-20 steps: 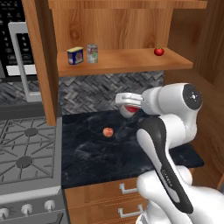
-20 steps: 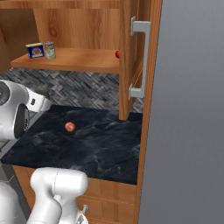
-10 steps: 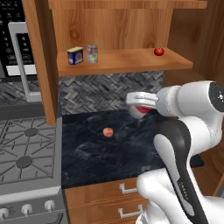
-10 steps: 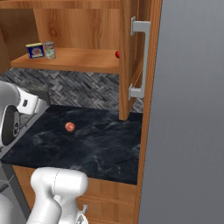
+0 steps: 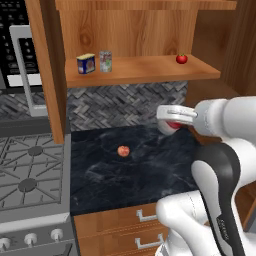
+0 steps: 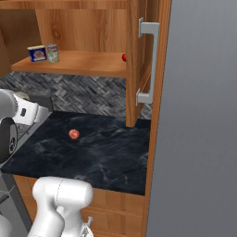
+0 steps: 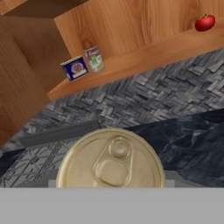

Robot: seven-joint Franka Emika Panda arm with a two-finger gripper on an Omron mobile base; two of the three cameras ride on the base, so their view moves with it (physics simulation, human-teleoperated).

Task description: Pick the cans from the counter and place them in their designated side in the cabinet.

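The warm-brown wooden cabinet [image 5: 50, 75] stands open above everything, with a swirling grain on its back panel, an open door on each side and one long plank shelf [image 5: 145, 72] running across it. Below it lies the bench [image 5: 130, 170], a dark marbled slab with faint pale veins, backed by a grey herringbone tile wall [image 5: 120, 105] and carried on wooden drawers [image 5: 125, 225] with metal pulls; a grey gas stove [image 5: 30, 175] with light grey grates sits just beside its left edge. The white arm reaches over the right part of the bench, and its tool [image 5: 172, 119] is closed around a can with a red label [image 5: 173, 125], held in the air above the stone (in the hand view its round brassy lid and pull tab [image 7: 111, 161] face the camera). On the left end of the shelf stand a squat blue-and-yellow tin [image 5: 85, 63] and, just beside it, the upright greenish-labelled can [image 5: 105, 61] with a silver top. Far along the shelf to the right rests a small glossy red tomato [image 5: 181, 59]. A little round red-orange fruit [image 5: 123, 150] sits alone on the middle of the bench.
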